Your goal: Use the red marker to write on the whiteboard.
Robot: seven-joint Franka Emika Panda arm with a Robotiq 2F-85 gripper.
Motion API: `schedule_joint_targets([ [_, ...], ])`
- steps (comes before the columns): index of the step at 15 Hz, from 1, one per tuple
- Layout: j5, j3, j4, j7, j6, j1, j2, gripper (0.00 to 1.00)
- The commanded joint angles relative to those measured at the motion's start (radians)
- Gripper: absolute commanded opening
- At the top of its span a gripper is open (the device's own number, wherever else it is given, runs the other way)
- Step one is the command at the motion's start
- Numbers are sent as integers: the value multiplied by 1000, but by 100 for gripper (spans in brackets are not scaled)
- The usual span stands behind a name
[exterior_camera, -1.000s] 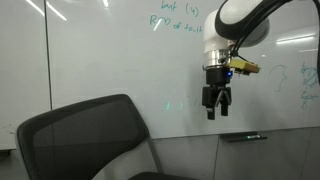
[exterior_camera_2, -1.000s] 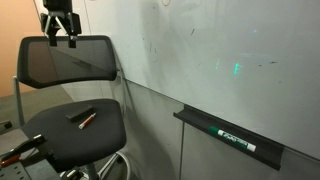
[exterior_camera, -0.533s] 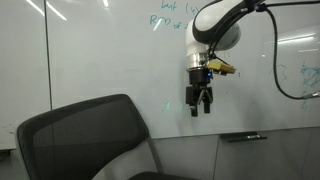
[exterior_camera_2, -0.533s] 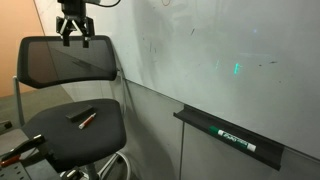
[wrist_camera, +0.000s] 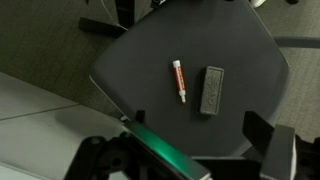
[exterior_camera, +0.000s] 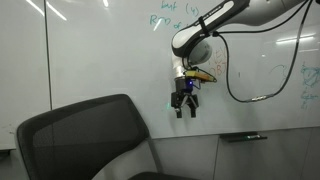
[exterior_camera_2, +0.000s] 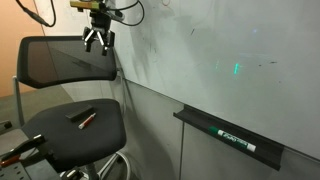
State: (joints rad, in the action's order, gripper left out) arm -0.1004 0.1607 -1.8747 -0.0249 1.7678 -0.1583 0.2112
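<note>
The red marker (wrist_camera: 180, 81) lies on the dark seat of an office chair (wrist_camera: 150, 60), next to a dark block-shaped eraser (wrist_camera: 212, 90). Marker (exterior_camera_2: 88, 119) and eraser (exterior_camera_2: 77, 113) also show on the seat in an exterior view. My gripper (exterior_camera: 186, 106) hangs open and empty well above the seat, pointing down, close in front of the whiteboard (exterior_camera: 100, 50). It also shows in the second exterior view (exterior_camera_2: 97, 42), near the top of the chair back. In the wrist view its open fingers (wrist_camera: 185, 150) frame the seat from above. The whiteboard (exterior_camera_2: 220, 50) carries faint green writing.
The mesh chair back (exterior_camera: 85, 135) stands in front of the board, and shows again in an exterior view (exterior_camera_2: 65, 62). A green and white marker (exterior_camera: 243, 137) lies on the ledge under the board.
The arm has carried the open gripper sideways along the whiteboard, towards the chair and slightly lower. The marker and eraser on the seat have not moved.
</note>
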Motion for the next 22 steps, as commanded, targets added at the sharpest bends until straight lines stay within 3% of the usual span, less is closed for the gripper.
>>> schedule_joint_targets([
  [1, -71, 0, 56, -42, -45, -1, 40, 100],
  [7, -148, 14, -72, -98, 10, -20, -41, 100],
  [16, -148, 97, -462, -122, 107, -97, -380, 100],
  [18, -122, 128, -522, -142, 131, -121, -421, 100],
  [22, 69, 196, -576, -223, 148, -140, -441, 100],
])
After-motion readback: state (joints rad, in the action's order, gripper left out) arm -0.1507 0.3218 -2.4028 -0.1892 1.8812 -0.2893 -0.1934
